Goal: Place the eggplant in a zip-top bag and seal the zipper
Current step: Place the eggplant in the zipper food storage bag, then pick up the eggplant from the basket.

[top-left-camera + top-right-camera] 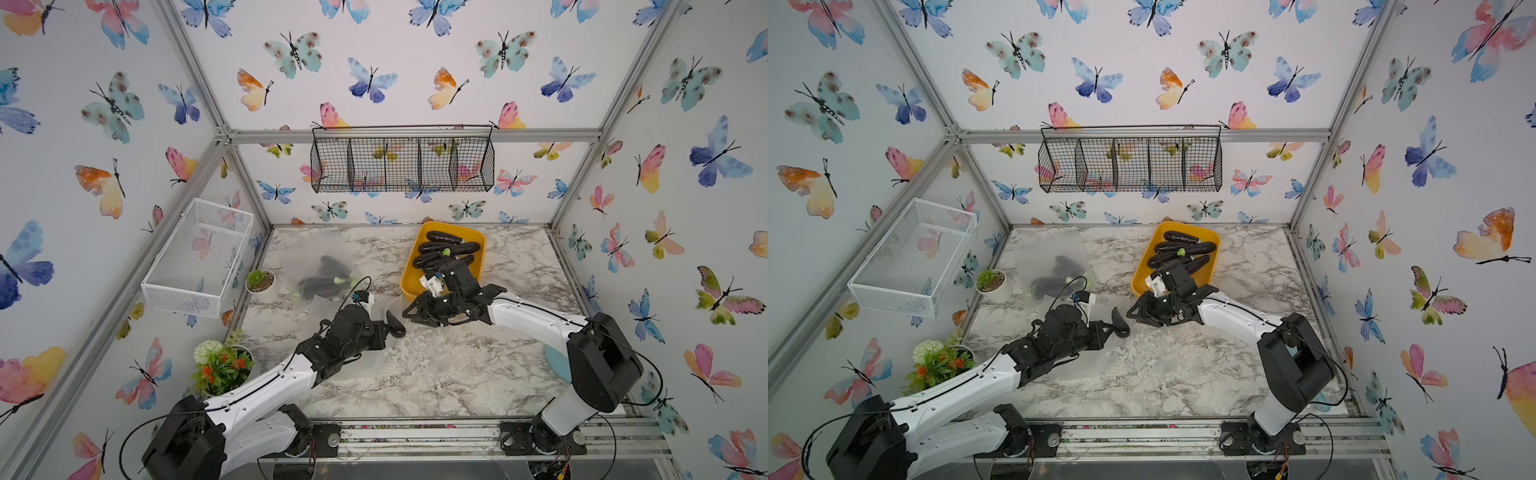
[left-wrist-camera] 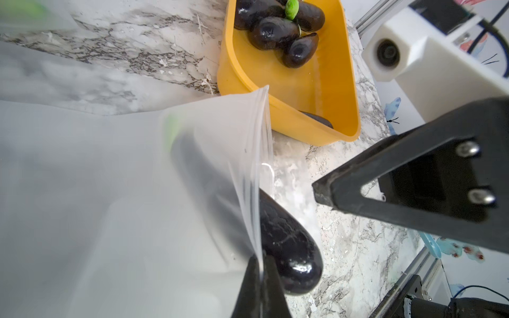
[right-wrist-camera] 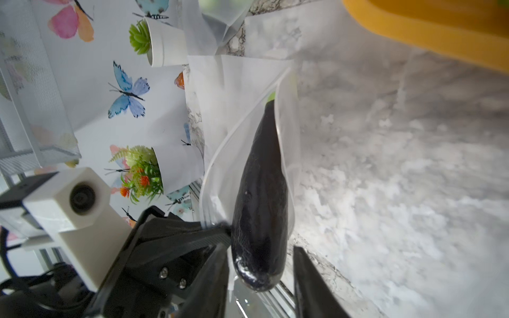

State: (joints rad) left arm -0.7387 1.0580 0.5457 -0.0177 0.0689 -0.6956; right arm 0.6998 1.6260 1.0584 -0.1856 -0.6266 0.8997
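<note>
Mid-table: left gripper point(image 2: 260, 265) has its fingers pressed together, pinching the zipper rim of the zip-top bag point(image 2: 110, 192), whose mouth is open. The eggplant point(image 2: 286, 247) has its stem end inside the bag and its rounded end poking out of the mouth. The right gripper point(image 3: 260, 249) has its fingers spread either side of that exposed end, with a gap on one side. The yellow tub point(image 1: 409, 284) stands just beyond, holding more eggplants

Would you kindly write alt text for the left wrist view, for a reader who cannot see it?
A dark eggplant sits partly inside a frosted zip-top bag, its rounded end sticking out of the mouth, while the left end effector pinches the bag's rim. Beyond stands a yellow bin holding more eggplants on the marble table.
</note>
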